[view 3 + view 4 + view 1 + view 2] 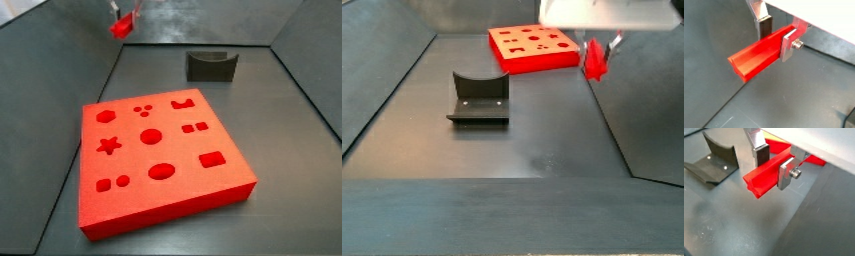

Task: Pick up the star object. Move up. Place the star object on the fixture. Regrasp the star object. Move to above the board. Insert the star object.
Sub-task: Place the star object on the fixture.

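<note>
My gripper (776, 36) is shut on the star object (753, 56), a bright red bar clamped across its length between the two silver fingers. In the other wrist view the gripper (774, 166) holds the star object (764, 176) above the grey floor, beside the dark fixture (714, 163). In both side views the star object (123, 25) (595, 60) hangs in the air, apart from the fixture (210, 65) (478, 100). The board (160, 160) (536, 48) lies flat with its shaped holes facing up. A strip of the board (815, 161) shows behind the fingers.
Grey walls (54, 60) enclose the floor on the sides. The gripper hangs close to one side wall (643, 110). The fixture stands on the floor between the board and the back wall (201, 20).
</note>
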Robot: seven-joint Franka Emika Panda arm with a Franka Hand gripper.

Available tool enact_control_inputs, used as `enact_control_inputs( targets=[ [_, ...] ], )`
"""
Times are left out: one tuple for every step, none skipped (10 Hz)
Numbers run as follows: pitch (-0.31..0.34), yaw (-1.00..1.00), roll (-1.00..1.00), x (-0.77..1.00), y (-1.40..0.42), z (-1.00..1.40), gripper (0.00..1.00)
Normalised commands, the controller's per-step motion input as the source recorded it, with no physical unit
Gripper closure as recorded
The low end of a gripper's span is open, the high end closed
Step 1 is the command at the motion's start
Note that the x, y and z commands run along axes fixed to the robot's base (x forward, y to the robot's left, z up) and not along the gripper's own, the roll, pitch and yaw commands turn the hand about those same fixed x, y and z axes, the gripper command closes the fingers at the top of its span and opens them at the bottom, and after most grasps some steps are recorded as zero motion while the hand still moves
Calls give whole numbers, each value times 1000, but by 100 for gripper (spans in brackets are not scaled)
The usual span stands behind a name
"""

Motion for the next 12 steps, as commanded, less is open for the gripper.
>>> enact_control_inputs(
  targets=[
    [45,-7,87,-32,23,854,100],
    [52,-2,92,-24,22,709,100],
    [61,5,92,-17,18,563,100],
    [69,12,88,-10,15,417,100],
    [77,15,84,-1,16,271,100],
    [-66,404,65,1000,-270,-109,100],
    [-49,353,63,1000,-263,-162,100],
    [-42,283,49,1000,-241,-153,100],
    [-17,163,15,1000,-203,-132,100],
    [-9,123,4,1000,-196,-128,100],
    [-5,75,-14,1000,-178,-125,100],
    [3,54,-28,1000,-162,-118,100]
  ],
)
